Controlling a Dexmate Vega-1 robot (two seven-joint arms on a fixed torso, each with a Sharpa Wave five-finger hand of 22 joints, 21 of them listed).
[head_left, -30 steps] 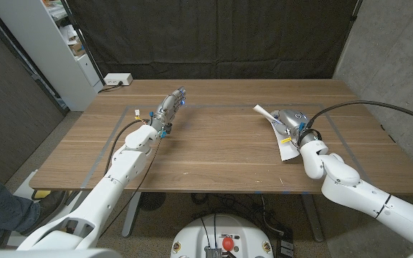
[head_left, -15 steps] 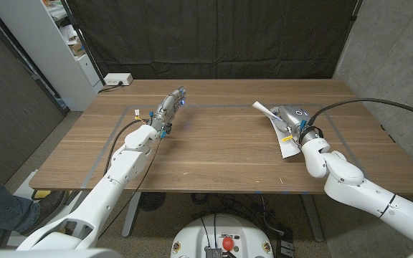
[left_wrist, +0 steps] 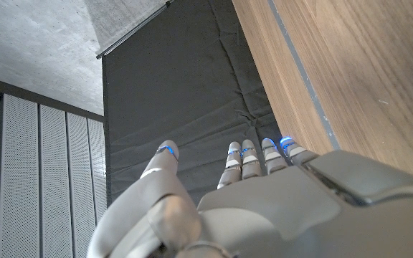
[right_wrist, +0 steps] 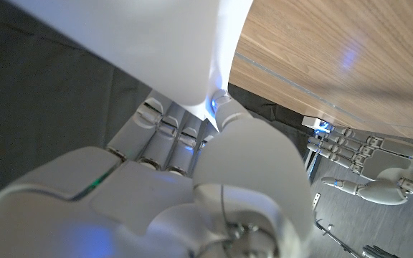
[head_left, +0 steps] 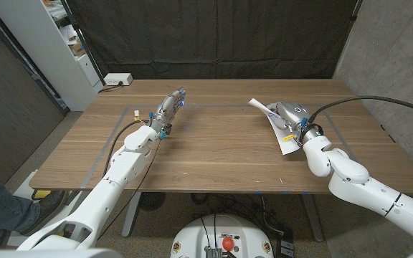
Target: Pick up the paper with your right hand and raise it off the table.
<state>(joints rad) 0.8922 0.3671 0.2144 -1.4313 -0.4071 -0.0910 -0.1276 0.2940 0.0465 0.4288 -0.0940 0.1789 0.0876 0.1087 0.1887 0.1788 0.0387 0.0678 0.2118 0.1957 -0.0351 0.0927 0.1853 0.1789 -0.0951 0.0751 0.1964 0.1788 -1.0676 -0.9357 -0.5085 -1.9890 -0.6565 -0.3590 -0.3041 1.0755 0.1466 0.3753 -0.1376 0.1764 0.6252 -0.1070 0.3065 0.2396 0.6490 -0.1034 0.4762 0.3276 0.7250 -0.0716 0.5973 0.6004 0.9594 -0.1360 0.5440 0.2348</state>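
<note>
The right robot hand [head_left: 290, 117] pinches the paper [head_left: 272, 122], a light, floppy sheet, seemingly best held near its worktop [head_left: 214, 154] edge.

brown rectangular wooden counter [head_left: 214, 147] | carrying a white power strip [head_left: 117, 80] lying at its far left corner | grey tape outline [head_left: 113, 147] running across it

The wooden table [head_left: 214, 150] has lots of open room in the middle, between the two arms. The left hand [head_left: 171, 104] sits on the left side. A white box [head_left: 117, 79] sits at the far left corner, well apart from both hands.
</note>
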